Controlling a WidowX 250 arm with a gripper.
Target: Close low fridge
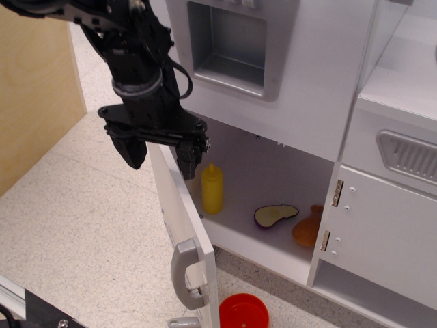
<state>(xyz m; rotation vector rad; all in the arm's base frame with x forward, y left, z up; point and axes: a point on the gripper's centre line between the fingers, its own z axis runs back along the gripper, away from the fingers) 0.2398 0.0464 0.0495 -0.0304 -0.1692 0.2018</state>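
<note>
The low fridge [273, 198] is the lower white compartment, and it stands open. Its flat white door [183, 225] is seen nearly edge-on, swung about halfway, with the grey handle [186, 273] at its free end. My black gripper [161, 154] is open and straddles the door's top edge, one finger [134, 152] on the outer side and the other finger [190, 160] on the inner side. Inside lie a yellow bottle [212, 189], a purple eggplant slice [275, 215] and an orange piece [307, 229].
The upper white door with a grey recessed dispenser [232, 44] is right above. A smaller white cabinet door [386, 232] with silver hinges is at the right. A red round object [244, 311] lies on the speckled floor by the door's free end. A wooden panel [34, 89] stands at the left.
</note>
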